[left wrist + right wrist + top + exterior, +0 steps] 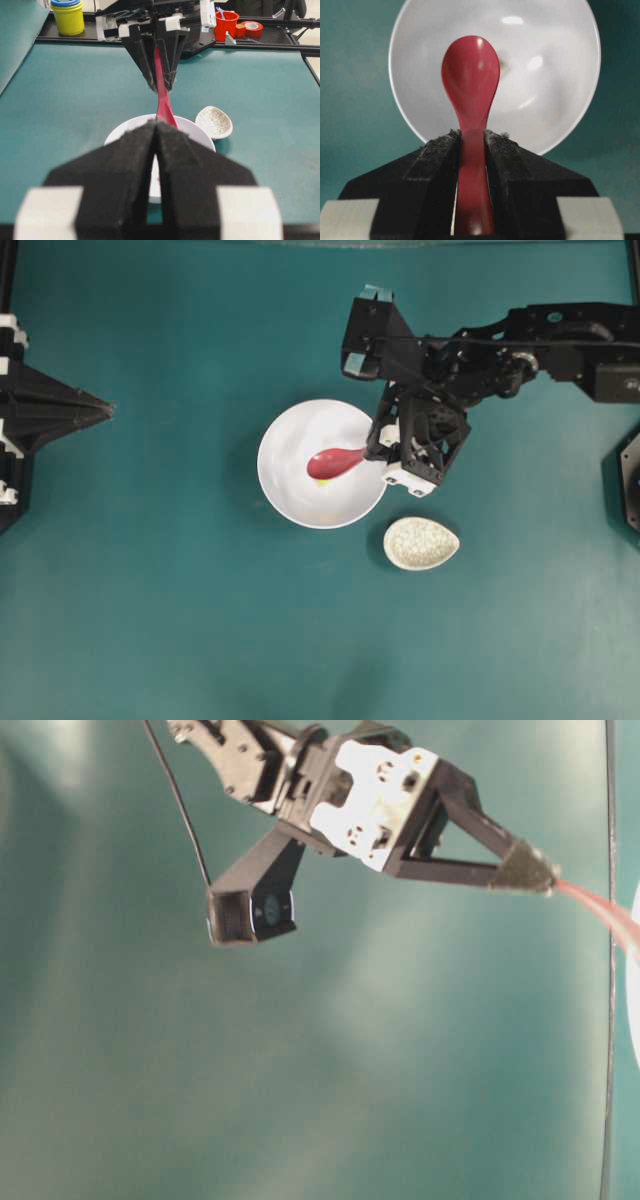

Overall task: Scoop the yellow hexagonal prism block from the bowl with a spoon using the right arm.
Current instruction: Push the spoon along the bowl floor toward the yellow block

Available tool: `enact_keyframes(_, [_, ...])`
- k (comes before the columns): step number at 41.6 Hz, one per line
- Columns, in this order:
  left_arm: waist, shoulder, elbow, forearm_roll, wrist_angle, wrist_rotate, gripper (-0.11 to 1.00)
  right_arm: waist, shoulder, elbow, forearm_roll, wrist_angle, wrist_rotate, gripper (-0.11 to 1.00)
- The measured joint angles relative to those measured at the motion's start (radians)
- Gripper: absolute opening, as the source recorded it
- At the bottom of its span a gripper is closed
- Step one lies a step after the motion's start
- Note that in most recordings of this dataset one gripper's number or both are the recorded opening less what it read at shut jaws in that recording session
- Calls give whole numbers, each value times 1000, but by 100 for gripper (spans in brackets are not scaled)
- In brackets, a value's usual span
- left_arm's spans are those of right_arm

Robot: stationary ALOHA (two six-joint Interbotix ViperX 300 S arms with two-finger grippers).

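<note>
The white bowl [290,445] sits mid-table. My right gripper [373,445] is shut on the handle of the pink-red spoon [335,462] and holds its scoop over the bowl's inside. In the right wrist view the gripper [471,137] clamps the spoon [470,70] above the bowl [550,75]. A tiny yellowish bit, the yellow block [501,65], peeks out at the scoop's right edge; most of it is hidden by the spoon. My left gripper [100,410] is shut and empty at the far left, well away from the bowl.
A small speckled egg-shaped dish [421,543] lies just right of and nearer than the bowl. In the left wrist view, a yellow cup stack [68,17], a red cup [225,25] and a tape roll [253,28] stand beyond the table's far edge.
</note>
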Motion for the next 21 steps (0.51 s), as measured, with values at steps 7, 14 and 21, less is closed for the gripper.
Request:
enact_keyframes(7, [0,0,2,0,2,2,0,0,35,-46,-66,115,77,23])
enact_keyframes(14, [0,0,0,0,2,0,0,6,64,-80,-110,175,97,23])
enact_keyframes(21, [0,0,0,-2,2,0,0,28,84,-86,-115,184,97,23])
